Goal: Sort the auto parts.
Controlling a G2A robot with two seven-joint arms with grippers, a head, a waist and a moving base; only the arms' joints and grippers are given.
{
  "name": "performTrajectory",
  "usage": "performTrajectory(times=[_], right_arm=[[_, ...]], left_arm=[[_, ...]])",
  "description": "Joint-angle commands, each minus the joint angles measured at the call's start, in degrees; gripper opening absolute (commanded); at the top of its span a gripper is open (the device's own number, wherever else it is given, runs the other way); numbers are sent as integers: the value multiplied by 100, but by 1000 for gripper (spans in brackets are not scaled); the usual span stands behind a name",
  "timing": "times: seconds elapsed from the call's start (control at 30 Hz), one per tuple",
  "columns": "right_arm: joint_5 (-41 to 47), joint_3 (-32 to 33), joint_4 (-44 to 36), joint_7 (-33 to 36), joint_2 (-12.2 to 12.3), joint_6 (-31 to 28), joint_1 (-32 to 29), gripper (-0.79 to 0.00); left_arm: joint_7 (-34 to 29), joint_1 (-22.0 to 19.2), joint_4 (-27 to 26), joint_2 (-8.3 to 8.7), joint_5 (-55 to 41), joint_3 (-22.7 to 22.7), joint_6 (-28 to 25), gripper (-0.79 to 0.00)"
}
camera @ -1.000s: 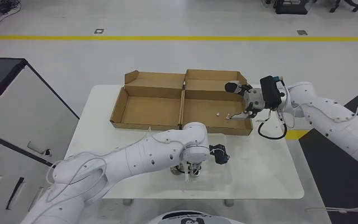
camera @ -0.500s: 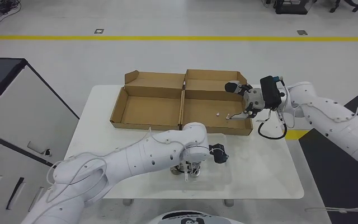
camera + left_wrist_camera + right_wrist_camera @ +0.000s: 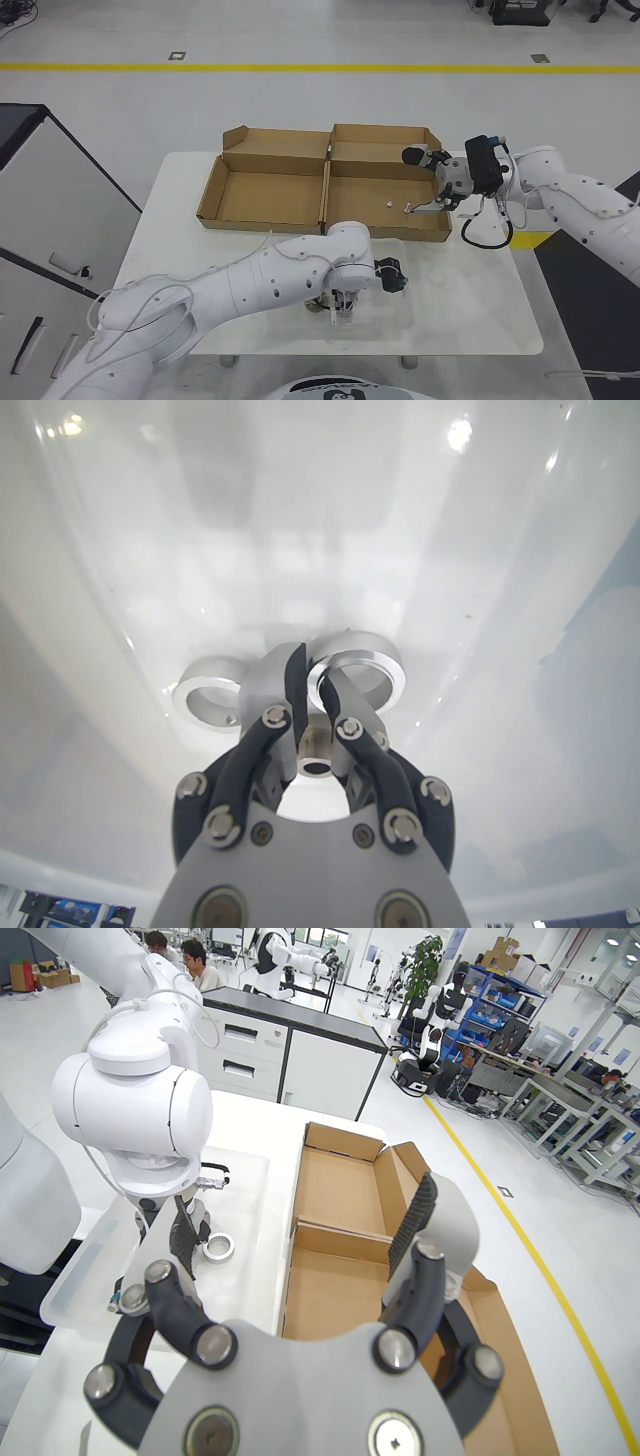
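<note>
Ring: metal, flat on the tray floor. Left tool is on it, one pad inside the bore and the other pad against the outer wall. Jaws narrow, pinching the ring's wall between them.

Second ring: same kind, also flat on the tray. It is just beside the outer pad, on the side away from the held ring. Cannot tell if the two rings touch; the finger hides the gap.

In the right wrist view one ring shows on the tray floor just beside the left tool. Cannot tell which of the two it is.

From above, the left tool points straight down into the tray, wrist directly over it.

Right tool: jaws wide, nothing between them. It hangs over the outer end of a box, well apart from the left tool.

Right tool, own camera: the open cardboard box lies under and ahead of the spread fingers. Second box lies beyond it, wall to wall, flaps up. The tray sits off to one finger's side, alongside the boxes.

A pale speck lies on the floor of the box near the right tool, too small to tell.

Tray and both boxes rest on the white table.
</note>
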Motion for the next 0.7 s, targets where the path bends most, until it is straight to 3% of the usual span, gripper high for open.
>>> performTrajectory(times=[0.0, 0.17, 0.3, 0.47, 0.67], right_arm=[[0, 0, 0, 0, 0, 0, 0, 0], [0, 0, 0, 0, 0, 0, 0, 0], [0, 0, 0, 0, 0, 0, 0, 0], [0, 0, 0, 0, 0, 0, 0, 0], [0, 0, 0, 0, 0, 0, 0, 0]], left_arm=[[0, -4, 29, -7, 21, 0, 0, -785], [0, -202, -79, 25, -178, 0, 1, -785], [0, -549, -353, 160, -538, 0, 3, -785], [0, -901, -721, 462, -828, 0, 9, -785], [0, -1161, -1331, 955, -920, 0, 449, -785]])
